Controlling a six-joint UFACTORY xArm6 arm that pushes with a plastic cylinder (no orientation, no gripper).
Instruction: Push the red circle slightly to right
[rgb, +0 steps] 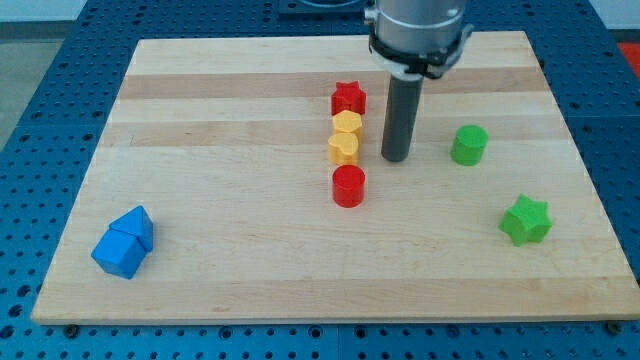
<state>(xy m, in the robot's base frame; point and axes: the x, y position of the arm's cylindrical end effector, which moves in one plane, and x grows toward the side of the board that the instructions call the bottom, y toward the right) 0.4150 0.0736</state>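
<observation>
The red circle (348, 186) stands near the board's middle. Above it in a column are a yellow heart-like block (343, 148), a yellow hexagon (347, 124) and a red star (348, 98). My tip (396, 158) rests on the board to the right of the yellow blocks, up and to the right of the red circle, a short gap away from it.
A green cylinder-like block (468, 145) lies right of my tip. A green star (525, 220) is at the lower right. Two blue blocks (124, 243) touch each other at the lower left. The wooden board (250, 250) sits on a blue table.
</observation>
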